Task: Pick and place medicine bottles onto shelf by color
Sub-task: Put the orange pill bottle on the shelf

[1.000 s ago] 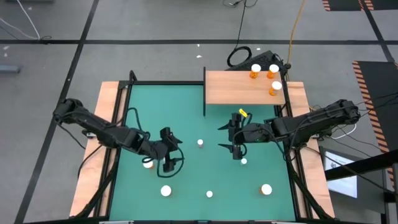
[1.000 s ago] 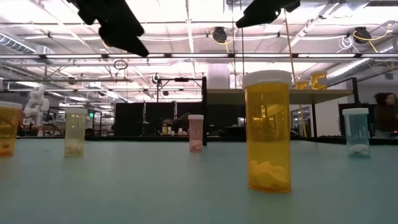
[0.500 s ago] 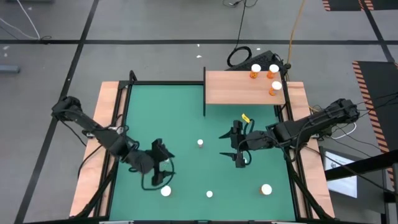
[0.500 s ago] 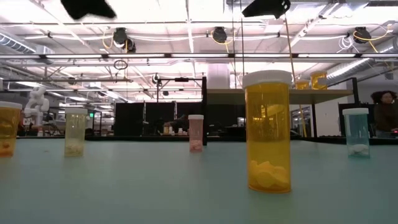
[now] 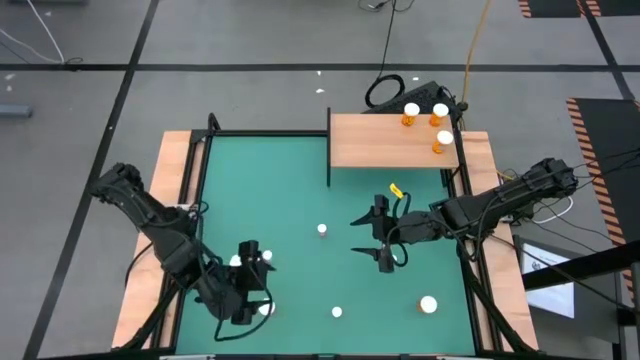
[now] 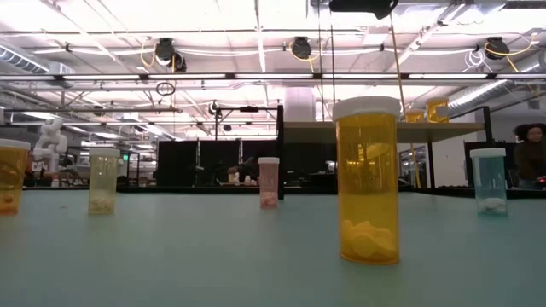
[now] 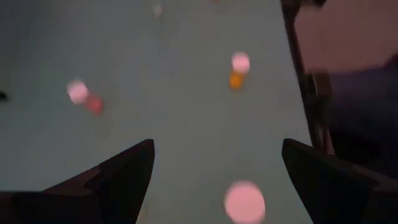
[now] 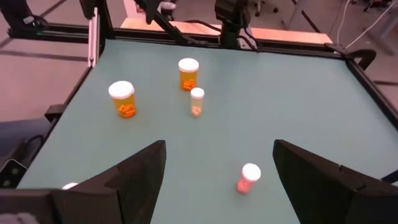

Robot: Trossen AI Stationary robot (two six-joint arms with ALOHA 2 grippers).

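Observation:
Several white-capped medicine bottles stand upright on their bases on the green mat [image 5: 270, 180]: one mid-mat [image 5: 322, 229], two by the near edge [image 5: 337, 312] [image 5: 429, 303]. Three orange ones [image 5: 411, 110] [image 5: 440, 112] [image 5: 445, 140] stand on the wooden shelf [image 5: 380, 142] at the far right. My left gripper [image 5: 247, 290] hovers open over the near-left mat, above a partly hidden cap [image 5: 266, 309]; its wrist view shows the gap [image 7: 217, 144] and that cap [image 7: 244, 202] blurred. My right gripper [image 5: 383, 243] hangs open over the mat's right middle [image 8: 219, 144].
The low view shows a big orange bottle [image 6: 368, 179] close up, with pink [image 6: 269, 182], pale yellow [image 6: 103, 179], orange [image 6: 10, 175] and bluish [image 6: 489, 179] ones behind. Wooden strips [image 5: 175, 190] frame the mat. A black post [image 5: 329, 145] edges the shelf. Cables [image 5: 385, 92] lie beyond it.
My left gripper has swung from the left middle of the mat toward the near edge, passing out of the low view's top. My right gripper has shifted a little toward the near edge. No bottle has moved.

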